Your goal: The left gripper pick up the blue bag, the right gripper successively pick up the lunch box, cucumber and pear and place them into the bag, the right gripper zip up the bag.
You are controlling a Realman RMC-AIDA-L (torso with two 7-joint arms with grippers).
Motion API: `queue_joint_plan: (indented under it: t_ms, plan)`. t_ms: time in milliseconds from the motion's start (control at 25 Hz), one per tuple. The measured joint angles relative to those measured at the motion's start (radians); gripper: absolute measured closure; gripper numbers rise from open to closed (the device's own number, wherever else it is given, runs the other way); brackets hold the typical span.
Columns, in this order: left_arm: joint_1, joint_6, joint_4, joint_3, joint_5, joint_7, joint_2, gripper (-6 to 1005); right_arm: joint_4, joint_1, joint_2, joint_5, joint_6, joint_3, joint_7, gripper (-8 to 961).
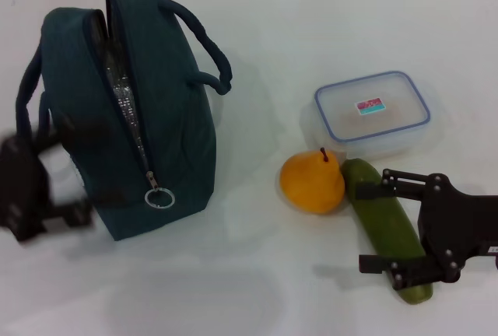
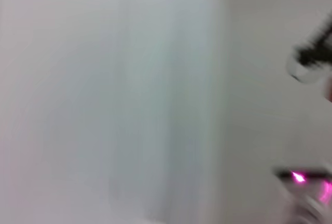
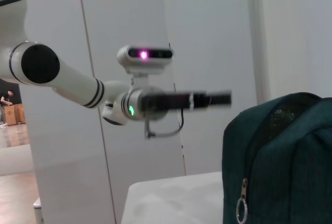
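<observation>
The right gripper (image 1: 375, 225) stands wide open at about four o'clock in the head view, its two black fingers spread one to each side across the cucumber (image 1: 389, 227), which lies on the table well below them; the fingertips do not touch the skin, and nothing is clamped. The left gripper (image 1: 31, 196) shows as a dark blur at about eight o'clock, just beside the near left corner of the blue bag (image 1: 136, 110); its claw is wide open; whether it touches the fabric cannot be told. From the right wrist view it (image 3: 207, 99) appears side-on, above table level, with a green light on its wrist. The bag stands upright at about ten o'clock, its zip parted along the top with silver lining showing, the ring pull (image 1: 159, 197) hanging at its near end. The pear (image 1: 313, 182) sits near the centre, touching the cucumber's far end. The lunch box (image 1: 372, 112) rests at about two o'clock, lid on. All sit on a white table (image 1: 249, 289); pale wall panels (image 3: 207, 37) stand behind.
</observation>
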Motion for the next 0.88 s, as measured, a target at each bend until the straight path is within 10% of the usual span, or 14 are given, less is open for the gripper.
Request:
queue_joint_plan:
  t_ms: [360,560,880]
  plan:
    - [-0.135,-0.142,0.042,-0.395,-0.066,-0.35,0.025,117,0.0,-0.002,0.0,0.023,0.029,0.0,-0.004,88]
    - [-0.211,-0.3,0.053,-0.4,-0.023,-0.503,0.064,118,0.0,-0.004,0.0,0.027,0.043,0.002,-0.011,92]
    - [-0.352,-0.456,0.29,-0.335,0.408,-1.022,0.099,120,0.001,-0.007,-0.003,0.064,0.062,0.004,-0.036,97]
